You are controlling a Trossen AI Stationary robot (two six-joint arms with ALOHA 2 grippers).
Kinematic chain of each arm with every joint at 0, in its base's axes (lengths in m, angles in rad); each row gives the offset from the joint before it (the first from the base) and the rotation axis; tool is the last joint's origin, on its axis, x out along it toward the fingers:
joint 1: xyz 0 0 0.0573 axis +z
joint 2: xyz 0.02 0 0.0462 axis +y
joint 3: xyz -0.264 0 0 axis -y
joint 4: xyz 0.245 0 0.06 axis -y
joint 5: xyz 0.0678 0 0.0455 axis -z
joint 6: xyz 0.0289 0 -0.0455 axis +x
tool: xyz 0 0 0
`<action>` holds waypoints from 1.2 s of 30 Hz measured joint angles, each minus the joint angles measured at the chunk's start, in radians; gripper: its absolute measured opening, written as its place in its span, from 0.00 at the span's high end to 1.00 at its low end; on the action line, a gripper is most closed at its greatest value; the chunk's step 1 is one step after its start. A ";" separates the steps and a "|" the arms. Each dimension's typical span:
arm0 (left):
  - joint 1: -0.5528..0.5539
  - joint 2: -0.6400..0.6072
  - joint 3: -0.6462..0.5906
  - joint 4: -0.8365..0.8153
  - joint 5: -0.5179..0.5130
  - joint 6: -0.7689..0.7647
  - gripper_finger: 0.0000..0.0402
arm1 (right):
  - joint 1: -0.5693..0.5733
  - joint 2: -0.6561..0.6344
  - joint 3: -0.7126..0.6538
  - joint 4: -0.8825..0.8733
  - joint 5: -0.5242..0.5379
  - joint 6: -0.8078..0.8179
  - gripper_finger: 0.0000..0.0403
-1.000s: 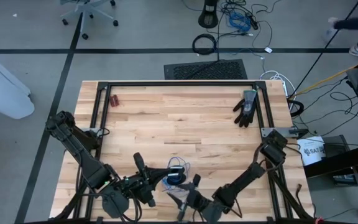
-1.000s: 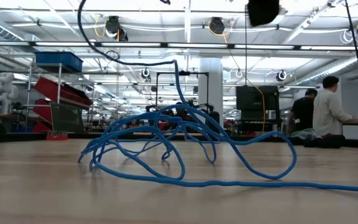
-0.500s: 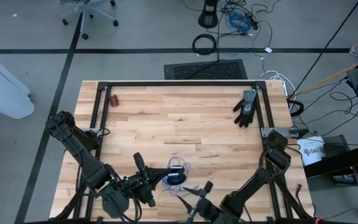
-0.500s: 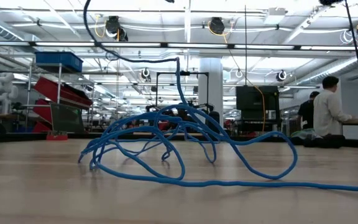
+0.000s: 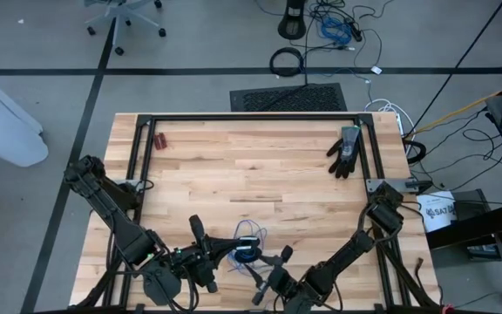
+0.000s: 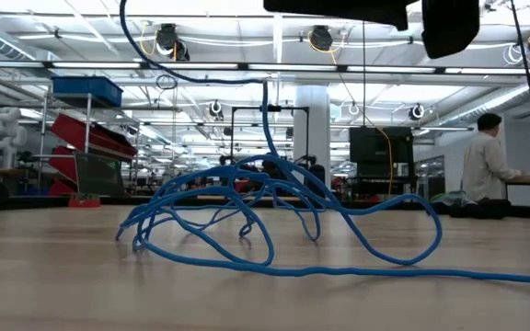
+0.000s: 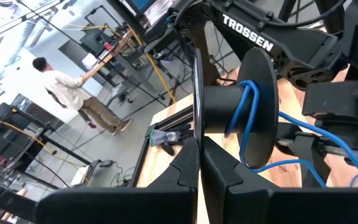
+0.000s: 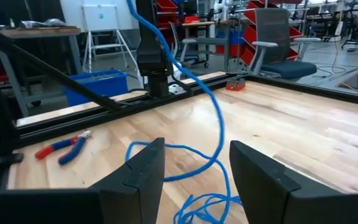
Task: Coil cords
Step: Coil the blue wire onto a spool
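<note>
Overhead, straight down over the whole counter (image 5: 260,166). Low, at counter height, close to the blue cord (image 6: 247,216), facing the room. On each wrist, looking forward past dark fingers (image 8: 135,180). Shared by all four: the cord.

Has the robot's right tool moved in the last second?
Yes. In the high view the right tool swung out towards the table's near edge, then came back beside the blue cord.

The cords (image 5: 247,247) lie on the table (image 5: 260,174) near its front edge, between both claws.
</note>
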 joint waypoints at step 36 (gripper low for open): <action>-0.022 0.000 0.000 0.003 0.075 0.002 0.98 | 0.073 -0.102 0.000 0.000 0.212 -0.206 1.00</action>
